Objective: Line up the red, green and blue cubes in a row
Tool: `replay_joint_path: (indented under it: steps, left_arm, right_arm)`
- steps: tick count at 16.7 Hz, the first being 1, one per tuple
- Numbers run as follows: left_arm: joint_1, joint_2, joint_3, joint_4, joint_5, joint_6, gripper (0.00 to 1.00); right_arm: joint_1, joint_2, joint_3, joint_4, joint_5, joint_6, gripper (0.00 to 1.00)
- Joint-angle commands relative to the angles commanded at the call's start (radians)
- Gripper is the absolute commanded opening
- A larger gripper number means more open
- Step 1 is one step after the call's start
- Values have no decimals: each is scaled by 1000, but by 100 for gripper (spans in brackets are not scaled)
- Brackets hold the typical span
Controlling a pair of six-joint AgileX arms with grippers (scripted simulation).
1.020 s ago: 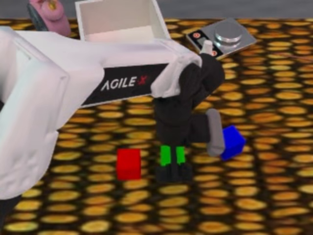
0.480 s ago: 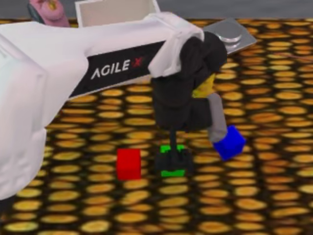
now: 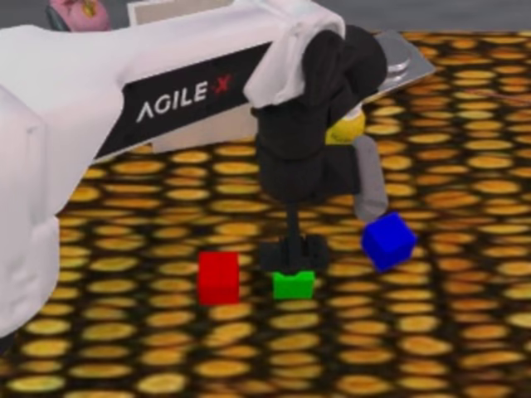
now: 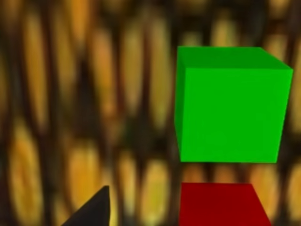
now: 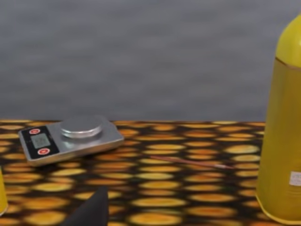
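Risk lies with the blue cube point(image 3: 388, 241), tilted at centre right, off the row. Red cube point(image 3: 218, 277) and green cube point(image 3: 294, 284) sit level at lower centre. Left gripper point(image 3: 292, 255), fingers apart, hovers just above green and could nudge it.

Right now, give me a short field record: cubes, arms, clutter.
red cube: on the table, left end of the row
green cube: beside the red one, gap between, free of the gripper
blue cube: right of the green one, farther back, turned askew, out of line
left gripper: open, above the green cube
right arm: not in the top view
clutter: kitchen scale, yellow bottle
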State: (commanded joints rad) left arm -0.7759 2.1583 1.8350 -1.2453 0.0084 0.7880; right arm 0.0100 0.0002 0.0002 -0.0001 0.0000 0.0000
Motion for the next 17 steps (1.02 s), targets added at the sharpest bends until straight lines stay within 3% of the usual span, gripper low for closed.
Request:
replay_joint_path:
  steps: [4, 8, 17]
  left_arm:
    - [52, -103, -100, 73, -7, -39, 100]
    - [173, -368, -342, 231, -17, -138, 100]
    - [528, -1297, -1147, 720, -25, -469, 100]
  right_arm:
    - [34, 101, 99, -70, -3, 3, 100]
    - [103, 360, 336, -227, -2, 8, 100]
    - [309, 1324, 1027, -739, 1, 21, 100]
